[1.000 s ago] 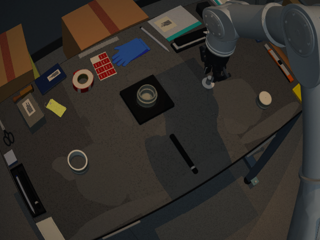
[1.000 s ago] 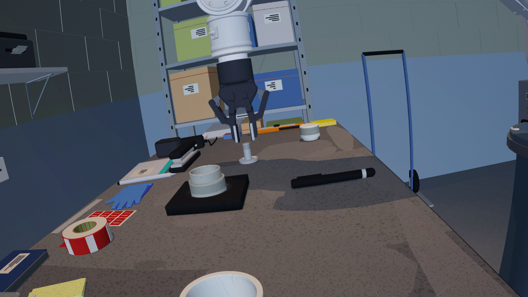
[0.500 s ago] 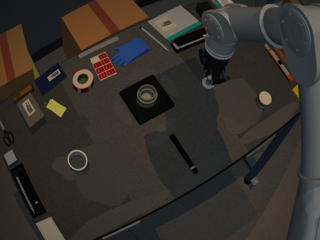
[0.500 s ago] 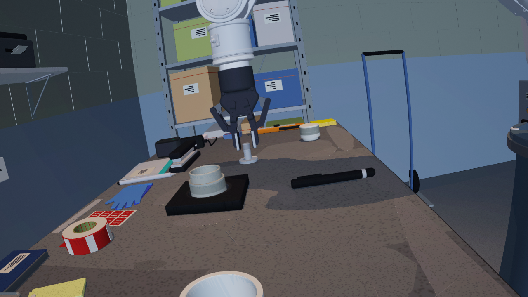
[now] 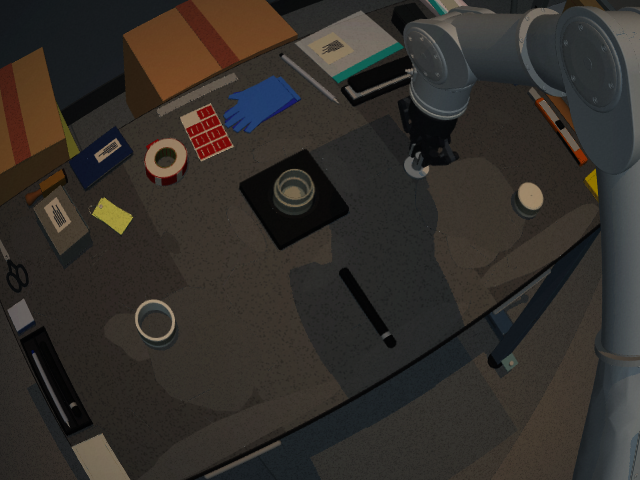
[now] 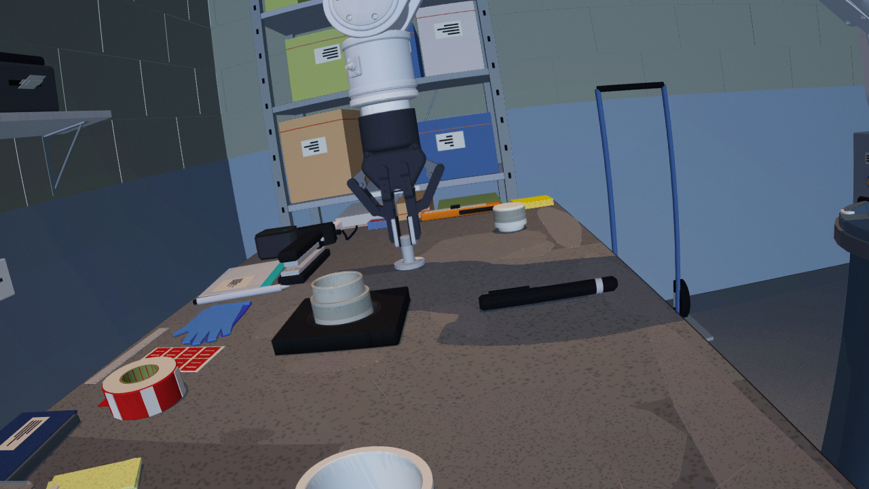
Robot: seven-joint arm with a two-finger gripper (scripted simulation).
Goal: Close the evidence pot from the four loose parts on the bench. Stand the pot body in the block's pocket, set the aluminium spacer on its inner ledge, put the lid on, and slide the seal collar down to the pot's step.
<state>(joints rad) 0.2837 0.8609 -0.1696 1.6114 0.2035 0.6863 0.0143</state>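
The aluminium spacer (image 6: 409, 254) (image 5: 416, 167), a flat disc with an upright stem, stands on the bench behind the block, and I have its stem gripped in my closed gripper (image 6: 406, 233) (image 5: 427, 156), which hangs straight down over it. The pot body (image 6: 340, 297) (image 5: 294, 190) stands upright in the pocket of the black block (image 6: 342, 319) (image 5: 294, 199). The lid (image 6: 508, 216) (image 5: 529, 197) sits apart at the far right of the bench. The seal collar (image 5: 155, 321) (image 6: 363, 469), a pale ring, lies near the front edge.
Cardboard boxes (image 5: 199, 44) stand at the bench's far-left edge. A black marker (image 6: 547, 292) (image 5: 367, 307) lies right of the block. A tape roll (image 6: 143, 387) (image 5: 165, 160), blue glove (image 6: 212, 320), red labels, stapler (image 6: 295, 243) and notebook crowd the left side.
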